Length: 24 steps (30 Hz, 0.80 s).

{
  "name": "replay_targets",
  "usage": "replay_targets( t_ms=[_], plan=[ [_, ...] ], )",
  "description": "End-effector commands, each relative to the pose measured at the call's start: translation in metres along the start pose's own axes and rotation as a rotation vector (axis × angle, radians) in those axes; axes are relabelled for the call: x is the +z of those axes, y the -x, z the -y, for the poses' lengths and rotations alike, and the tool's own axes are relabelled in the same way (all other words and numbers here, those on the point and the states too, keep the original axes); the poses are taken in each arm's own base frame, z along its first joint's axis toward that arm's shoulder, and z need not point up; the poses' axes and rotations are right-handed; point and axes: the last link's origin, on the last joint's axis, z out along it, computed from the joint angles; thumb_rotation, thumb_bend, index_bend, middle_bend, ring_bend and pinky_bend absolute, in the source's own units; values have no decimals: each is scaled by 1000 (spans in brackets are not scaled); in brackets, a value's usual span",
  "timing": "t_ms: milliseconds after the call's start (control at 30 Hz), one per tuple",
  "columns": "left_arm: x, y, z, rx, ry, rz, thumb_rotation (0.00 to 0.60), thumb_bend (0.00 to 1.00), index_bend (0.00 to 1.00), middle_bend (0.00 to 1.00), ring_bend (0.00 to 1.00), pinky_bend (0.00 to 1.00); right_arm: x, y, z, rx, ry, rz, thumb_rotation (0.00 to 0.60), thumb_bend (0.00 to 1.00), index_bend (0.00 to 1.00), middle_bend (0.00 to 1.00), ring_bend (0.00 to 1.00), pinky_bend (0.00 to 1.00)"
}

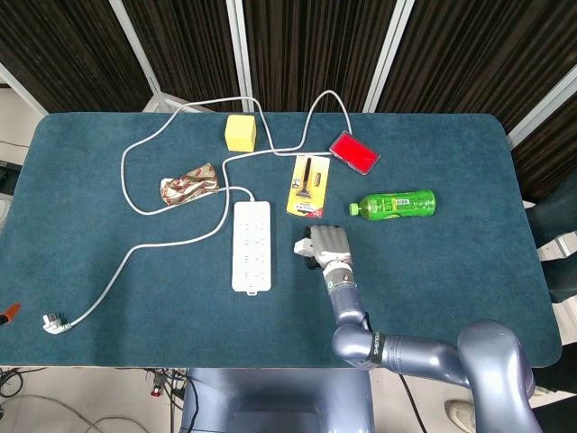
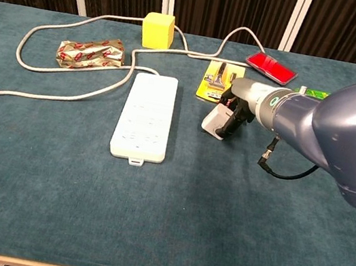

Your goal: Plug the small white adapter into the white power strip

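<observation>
Palm-down, right hand [image 2: 236, 107] grips white adapter [image 2: 216, 121] on the table.

Our right hand [image 2: 236, 109] is reaching mid-table from the near edge, fingers [image 2: 230, 118] curling around the small white adapter [image 2: 216, 121]. We're not seeing our left hand.

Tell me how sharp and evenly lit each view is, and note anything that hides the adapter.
Head view: even light, soft shadows, everything sharp, but the right hand covers most of the adapter. Chest view: the power strip is bright, its sockets faint; the near right arm looms large and slightly soft, and dark fingers hide the adapter's right side.
</observation>
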Motion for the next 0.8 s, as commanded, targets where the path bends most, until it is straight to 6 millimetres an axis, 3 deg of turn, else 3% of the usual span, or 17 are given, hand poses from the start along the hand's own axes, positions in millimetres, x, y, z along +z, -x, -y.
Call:
replay_targets(
  t_ms=[33, 400, 633, 800],
  plan=[
    [0, 1, -1, 3, 1, 4, 600, 84, 182, 0, 0, 0, 1, -1, 0, 14, 0, -10, 600, 416, 452, 428, 418, 255],
    [-1, 2, -2, 8, 0, 13, 600, 84, 193, 0, 0, 0, 1, -8, -2, -20, -54, -48, 600, 428, 588, 538, 498, 305],
    [-1, 1, -1, 6, -3, 15, 600, 84, 196, 0, 0, 0, -7, -30, 3, -160, -148, -69, 600, 448, 639, 573, 526, 305],
    [-1, 0, 0, 1, -10, 11, 600, 84, 196, 0, 0, 0, -16, -50, 11, -354, -186, -27, 600, 448, 641, 575, 533, 305]
  ],
)
